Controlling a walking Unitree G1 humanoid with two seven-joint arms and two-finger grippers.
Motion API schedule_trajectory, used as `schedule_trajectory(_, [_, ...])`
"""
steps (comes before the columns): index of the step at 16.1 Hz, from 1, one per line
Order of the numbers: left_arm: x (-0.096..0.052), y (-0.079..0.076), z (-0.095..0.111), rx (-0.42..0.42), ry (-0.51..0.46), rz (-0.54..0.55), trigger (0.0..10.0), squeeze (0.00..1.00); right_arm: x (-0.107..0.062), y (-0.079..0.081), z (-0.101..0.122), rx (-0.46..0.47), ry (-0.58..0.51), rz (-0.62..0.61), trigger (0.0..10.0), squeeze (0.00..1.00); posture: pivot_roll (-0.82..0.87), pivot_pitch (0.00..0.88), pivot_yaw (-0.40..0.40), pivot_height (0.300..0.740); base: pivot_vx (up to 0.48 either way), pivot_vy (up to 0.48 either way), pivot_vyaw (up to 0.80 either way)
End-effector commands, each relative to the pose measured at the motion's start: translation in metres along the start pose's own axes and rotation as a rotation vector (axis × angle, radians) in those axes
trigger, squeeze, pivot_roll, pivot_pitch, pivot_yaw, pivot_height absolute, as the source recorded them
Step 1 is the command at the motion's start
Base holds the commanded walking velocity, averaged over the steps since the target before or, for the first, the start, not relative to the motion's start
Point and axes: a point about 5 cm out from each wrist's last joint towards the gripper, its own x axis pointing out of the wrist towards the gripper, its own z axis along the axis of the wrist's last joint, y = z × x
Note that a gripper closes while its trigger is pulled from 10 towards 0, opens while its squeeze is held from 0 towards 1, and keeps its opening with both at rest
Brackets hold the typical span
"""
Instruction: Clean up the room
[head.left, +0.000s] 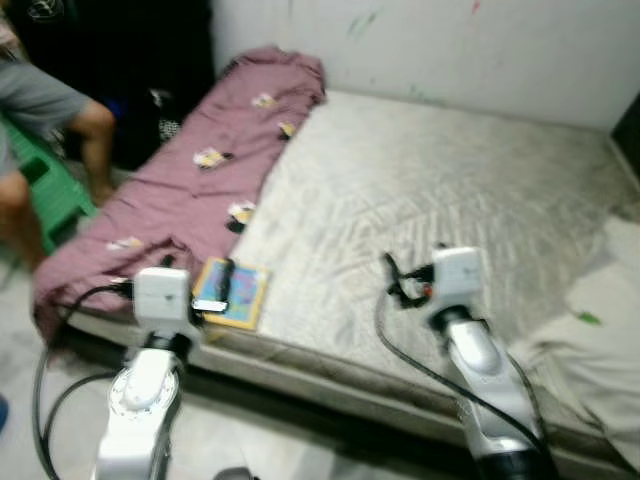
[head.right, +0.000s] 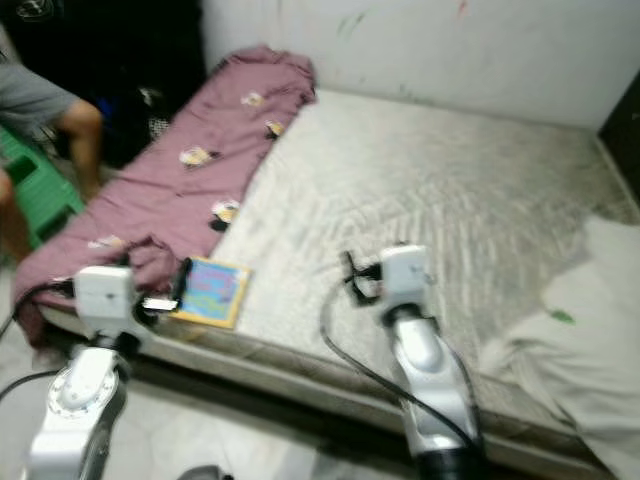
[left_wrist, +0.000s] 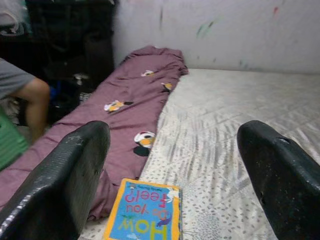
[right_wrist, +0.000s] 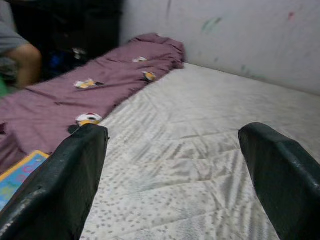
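A pale quilted mattress (head.left: 430, 190) fills the centre, a marked white wall (head.left: 450, 40) above it. A mauve blanket (head.left: 190, 190) runs down its left side; a person (head.left: 40, 110) sits upper left. A book (head.left: 232, 292) lies lower left beside the blanket, left gripper (left_wrist: 172, 165) wide above it. Right gripper (right_wrist: 175, 165) hangs wide over the mattress

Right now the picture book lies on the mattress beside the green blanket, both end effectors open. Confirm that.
Not quite: the blanket is maroon, as the left eye view shows. The picture book does lie beside it on the mattress, left end effector and right end effector open.
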Motion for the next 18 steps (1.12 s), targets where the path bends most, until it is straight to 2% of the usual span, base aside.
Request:
schedule_trajectory(1, [0.0023, -0.0034, 0.0006, -0.003, -0.006, -0.006, 10.0, 0.00, -0.0002, -0.0098, 0.0016, -0.014, -0.005, -0.034, 10.0, 0.00, 0.02, 0.000, -0.031, 0.740, 0.000, 0.000, 0.00])
schedule_trajectory(5, [0.0082, -0.0013, 0.0059, -0.024, -0.026, 0.015, 10.0, 0.00, 0.0031, -0.0090, 0.0025, -0.027, -0.008, -0.042, 10.0, 0.00, 0.01, 0.013, -0.030, 0.740, 0.000, 0.000, 0.00])
schedule_trajectory(9, [0.0044, -0.0066, 0.0060, -0.041, -0.036, -0.051, 10.0, 0.00, 0.0011, -0.0080, -0.0004, -0.008, -0.002, -0.053, 10.0, 0.00, 0.01, 0.007, -0.016, 0.740, 0.000, 0.000, 0.00])
schedule_trajectory(12, [0.0067, -0.0084, 0.0074, -0.052, -0.042, -0.062, 10.0, 0.00, 0.0007, -0.0098, -0.0022, 0.007, 0.007, -0.060, 10.0, 0.00, 0.01, 0.002, -0.021, 0.740, 0.300, 0.000, -0.73])
schedule_trajectory(18, [0.0062, -0.0093, 0.0055, -0.056, -0.035, -0.061, 10.0, 0.00, 0.0012, -0.0102, -0.0019, -0.001, 0.009, -0.050, 10.0, 0.00, 0.01, 0.000, -0.031, 0.740, 0.304, 0.000, 0.00])
